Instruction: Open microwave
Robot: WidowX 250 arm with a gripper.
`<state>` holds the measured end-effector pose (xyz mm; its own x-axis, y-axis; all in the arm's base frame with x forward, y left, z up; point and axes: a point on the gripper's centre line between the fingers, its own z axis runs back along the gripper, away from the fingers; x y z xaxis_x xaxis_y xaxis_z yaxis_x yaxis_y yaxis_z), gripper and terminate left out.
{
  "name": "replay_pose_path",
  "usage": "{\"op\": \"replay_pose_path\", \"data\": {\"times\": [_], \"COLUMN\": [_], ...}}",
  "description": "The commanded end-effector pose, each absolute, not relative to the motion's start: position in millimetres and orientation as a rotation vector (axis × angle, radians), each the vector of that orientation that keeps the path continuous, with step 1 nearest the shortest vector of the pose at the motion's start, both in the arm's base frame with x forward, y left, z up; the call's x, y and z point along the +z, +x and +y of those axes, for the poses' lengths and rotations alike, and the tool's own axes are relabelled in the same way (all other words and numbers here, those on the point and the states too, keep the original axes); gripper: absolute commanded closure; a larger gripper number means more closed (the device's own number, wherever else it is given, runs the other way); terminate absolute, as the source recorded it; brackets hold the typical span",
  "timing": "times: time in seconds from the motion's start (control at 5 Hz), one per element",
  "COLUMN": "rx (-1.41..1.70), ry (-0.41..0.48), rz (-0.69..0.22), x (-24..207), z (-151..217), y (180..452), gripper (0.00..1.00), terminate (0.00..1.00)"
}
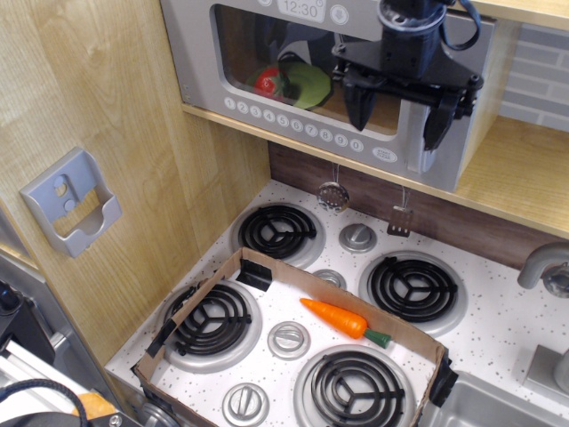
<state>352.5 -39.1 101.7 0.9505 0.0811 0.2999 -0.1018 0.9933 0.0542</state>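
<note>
The silver-grey microwave sits on a wooden shelf at the top, its door shut. Through its clear window I see a red and green item inside. A row of round number buttons runs below the window and a clock display is at the top. My black gripper is open in front of the door's right side. Its right finger covers most of the vertical grey handle, whose lower end shows below it. The left finger hangs before the window.
Below is a toy stove with black coil burners and knobs. A cardboard tray on it holds an orange carrot. A ladle and spatula hang on the back wall. A grey holder is on the left wooden panel.
</note>
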Motion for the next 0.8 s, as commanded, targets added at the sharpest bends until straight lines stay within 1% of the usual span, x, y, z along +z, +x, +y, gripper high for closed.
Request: {"op": "replay_pose_path", "data": {"times": [0.0, 0.2, 0.6], "rx": [0.072, 0.083, 0.141], "ry": [0.053, 0.046, 0.04], "rz": [-0.363, -0.372, -0.351], "x": [118, 116, 111], "z": [-45, -44, -42], "y": [372, 371, 360], "gripper": [0.0, 1.0, 1.0], "terminate": [0.0, 0.0, 0.0]}}
